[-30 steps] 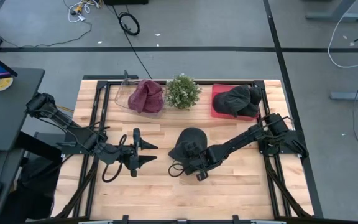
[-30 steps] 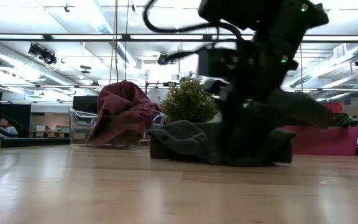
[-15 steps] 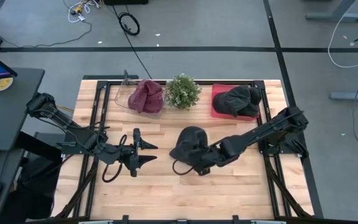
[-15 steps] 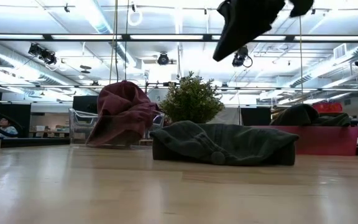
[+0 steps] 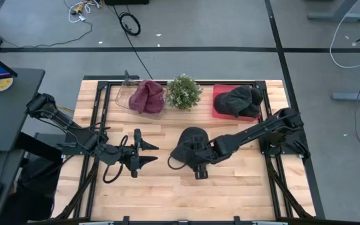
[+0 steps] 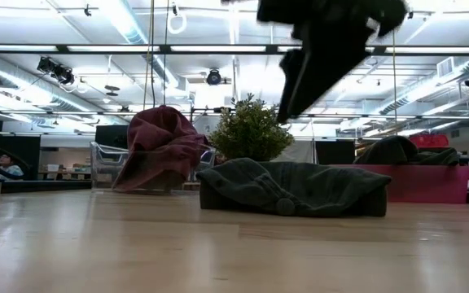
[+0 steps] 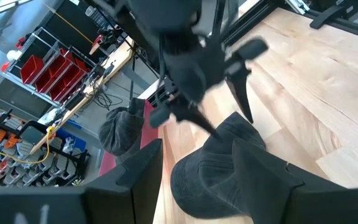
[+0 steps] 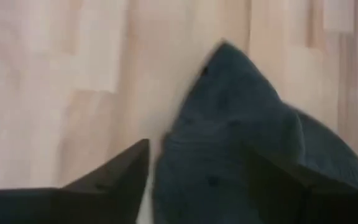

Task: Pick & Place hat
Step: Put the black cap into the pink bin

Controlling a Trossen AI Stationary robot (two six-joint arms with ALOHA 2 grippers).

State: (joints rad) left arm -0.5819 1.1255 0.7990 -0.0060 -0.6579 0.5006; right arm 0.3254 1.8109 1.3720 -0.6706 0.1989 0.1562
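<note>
A dark grey hat (image 5: 190,142) lies flat on the wood table, seen also in the low view as the hat (image 6: 291,189) and in the left wrist view as the hat (image 7: 219,180). My right gripper (image 5: 194,164) hovers open over the hat's near-left edge, raised well clear of it (image 6: 304,81). In the right wrist view the hat (image 8: 229,137) shows below and between the open fingers, with the gripper (image 8: 194,186) apart from it. My left gripper (image 5: 144,154) waits open to the hat's left, low over the table (image 7: 197,177).
Along the far edge stand a clear bin holding a maroon hat (image 5: 147,97), a small green plant (image 5: 184,91) and a red tray (image 5: 220,107) with another dark hat (image 5: 239,100). Bare wood lies toward the near edge (image 5: 186,197).
My right gripper, down at the hat a second ago, has risen high above it and then come part of the way back down. The hat has stayed flat on the table. My left arm has kept still.
</note>
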